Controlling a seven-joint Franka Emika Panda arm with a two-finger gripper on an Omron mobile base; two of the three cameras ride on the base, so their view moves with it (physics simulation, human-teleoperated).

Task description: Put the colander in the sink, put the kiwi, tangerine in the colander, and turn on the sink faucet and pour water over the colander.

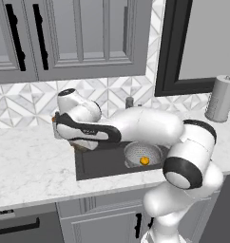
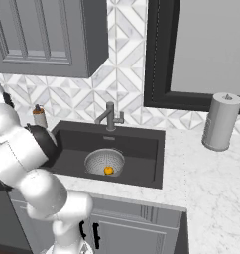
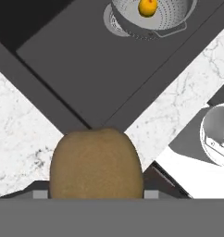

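The brown kiwi (image 3: 96, 164) sits between my fingers, with my gripper (image 3: 95, 194) shut on it above the marble counter at a corner of the sink (image 3: 100, 69). My hand (image 1: 71, 118) hangs at the sink's left end. The silver colander (image 1: 136, 153) (image 2: 103, 159) (image 3: 169, 21) stands on the dark sink (image 1: 98, 163) (image 2: 142, 149) floor. The orange tangerine (image 1: 144, 161) (image 2: 108, 170) (image 3: 147, 7) lies inside it. The dark faucet (image 2: 110, 116) (image 1: 129, 101) stands behind the basin, and I see no water running.
A soap dispenser (image 2: 39, 116) stands on the counter at the sink's back left. A grey paper towel roll (image 1: 221, 98) (image 2: 220, 121) stands at the right by the wall. Wall cabinets hang above the counter's left part.
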